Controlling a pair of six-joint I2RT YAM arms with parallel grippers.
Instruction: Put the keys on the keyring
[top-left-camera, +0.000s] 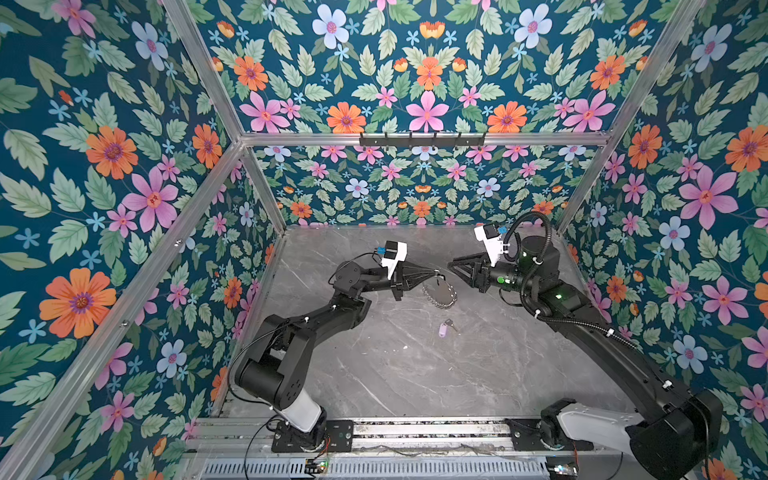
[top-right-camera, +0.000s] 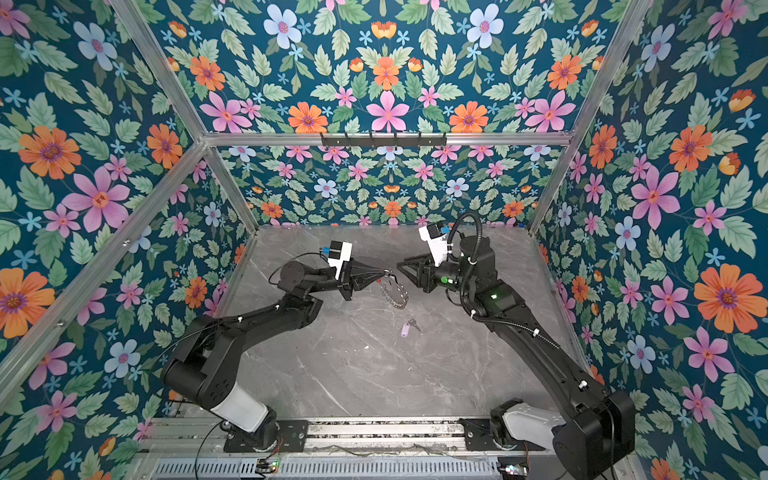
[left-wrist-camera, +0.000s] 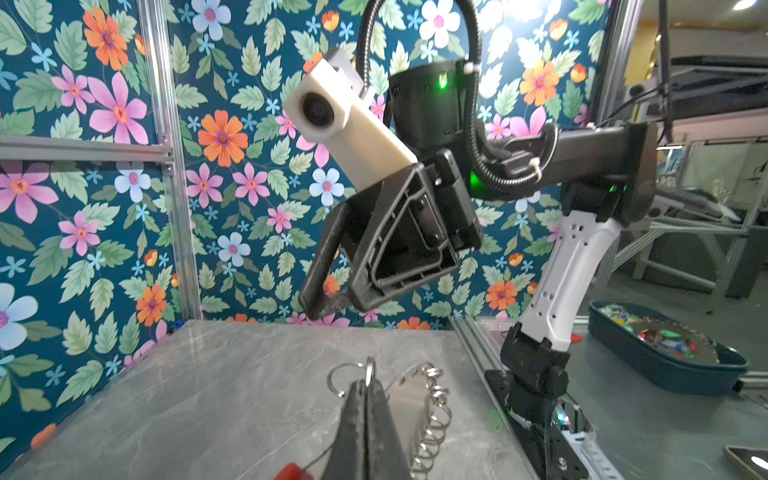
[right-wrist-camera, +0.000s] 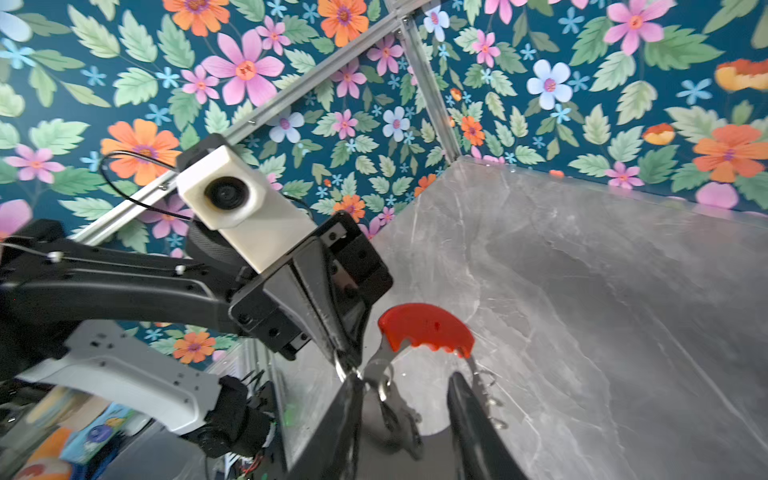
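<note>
My left gripper (top-left-camera: 436, 273) (top-right-camera: 384, 274) (left-wrist-camera: 368, 384) is shut on one small silver split ring, holding the keyring (top-left-camera: 446, 297) (top-right-camera: 397, 297) (left-wrist-camera: 432, 411) above the grey table. The row of rings hangs below it. The red plastic section (right-wrist-camera: 426, 326) shows in the right wrist view. A dark blurred piece (right-wrist-camera: 392, 415) dangles from the loop; I cannot tell what it is. My right gripper (top-left-camera: 451, 265) (top-right-camera: 400, 264) (right-wrist-camera: 405, 380) (left-wrist-camera: 336, 305) stands open a short way right of the loop, holding nothing. One of the keys, with a lilac tag (top-left-camera: 444, 329) (top-right-camera: 406, 329), lies on the table nearer the front.
Floral walls with aluminium posts close in the table (top-left-camera: 395, 374) on three sides. A black hook rail (top-left-camera: 422, 139) runs along the back frame. The arms' base rail (top-left-camera: 415, 428) lines the front edge. A dark bin (left-wrist-camera: 665, 365) of small coloured items sits outside the cell.
</note>
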